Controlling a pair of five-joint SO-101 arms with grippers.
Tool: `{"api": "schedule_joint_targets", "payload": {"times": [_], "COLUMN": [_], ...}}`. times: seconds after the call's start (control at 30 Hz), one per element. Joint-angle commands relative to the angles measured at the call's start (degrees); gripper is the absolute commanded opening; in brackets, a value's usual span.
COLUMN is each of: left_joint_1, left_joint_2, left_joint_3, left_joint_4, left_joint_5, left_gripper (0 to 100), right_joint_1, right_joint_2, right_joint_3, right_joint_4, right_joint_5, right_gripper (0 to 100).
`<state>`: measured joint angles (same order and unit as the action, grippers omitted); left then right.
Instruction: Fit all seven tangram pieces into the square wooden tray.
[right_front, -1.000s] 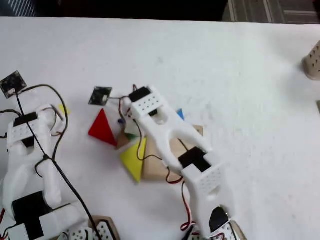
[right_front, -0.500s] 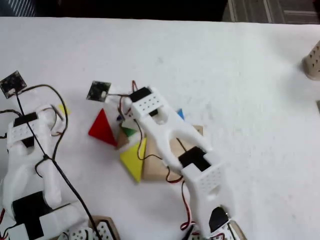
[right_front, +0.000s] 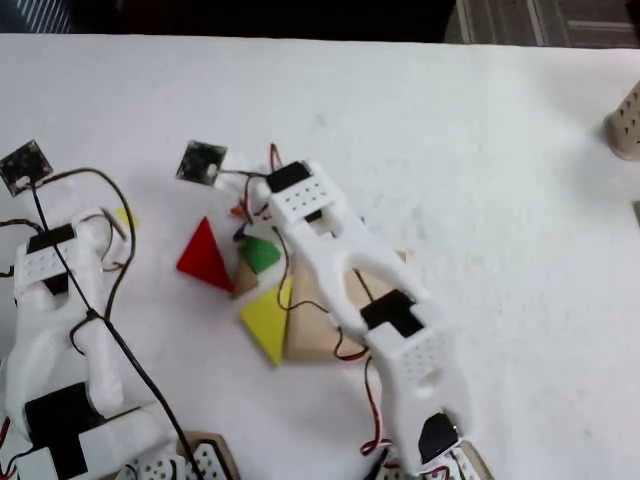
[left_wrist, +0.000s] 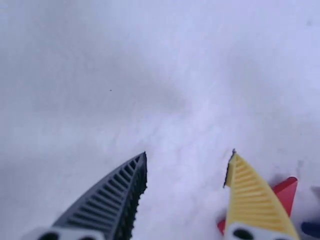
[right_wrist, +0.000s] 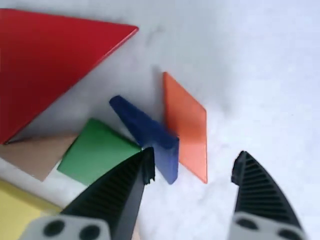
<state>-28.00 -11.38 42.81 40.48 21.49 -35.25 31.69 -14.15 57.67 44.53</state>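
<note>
The right arm (right_front: 340, 270) has pushed farther out over the table (right_front: 470, 150), uncovering the green piece (right_front: 260, 253). The wooden tray (right_front: 312, 342) lies under that arm, and what shows of it is bare. The red triangle (right_front: 205, 255) rests on the table beside it; the yellow triangle (right_front: 265, 318) overlaps its edge — not seated, I judge. The blue piece (right_wrist: 145, 132) and orange piece (right_wrist: 186, 127) lie touching, just ahead of the right gripper (right_wrist: 195, 155), which is spread and empty. The left gripper (left_wrist: 187, 155) is likewise spread — over bare table. Nearly all the fitting remains.
</note>
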Motion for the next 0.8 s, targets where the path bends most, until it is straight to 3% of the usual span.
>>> {"api": "schedule_joint_targets", "payload": {"times": [0.0,0.17,0.47,0.77], "left_joint_1": [-0.3,0.3,0.3,0.3], "left_joint_2": [0.0,0.0,0.0,0.0], "left_joint_3": [-2.9,-2.9,-2.8,-2.8], "left_joint_4": [-1.5,-1.5,-1.5,-1.5], "left_joint_5": [-1.8,-2.0,-2.0,-2.0], "left_gripper": [28,28,28,28], "right_joint_1": [0.5,-1.3,-2.2,-2.2], "right_joint_2": [0.7,1.8,2.2,2.3], "right_joint_3": [-5.3,-7.8,-8.0,-7.7], "right_joint_4": [2.2,7.9,9.3,9.1], "right_joint_5": [0.9,0.9,0.9,0.7], "right_gripper": [24.7,23.8,6.3,5.6]}}
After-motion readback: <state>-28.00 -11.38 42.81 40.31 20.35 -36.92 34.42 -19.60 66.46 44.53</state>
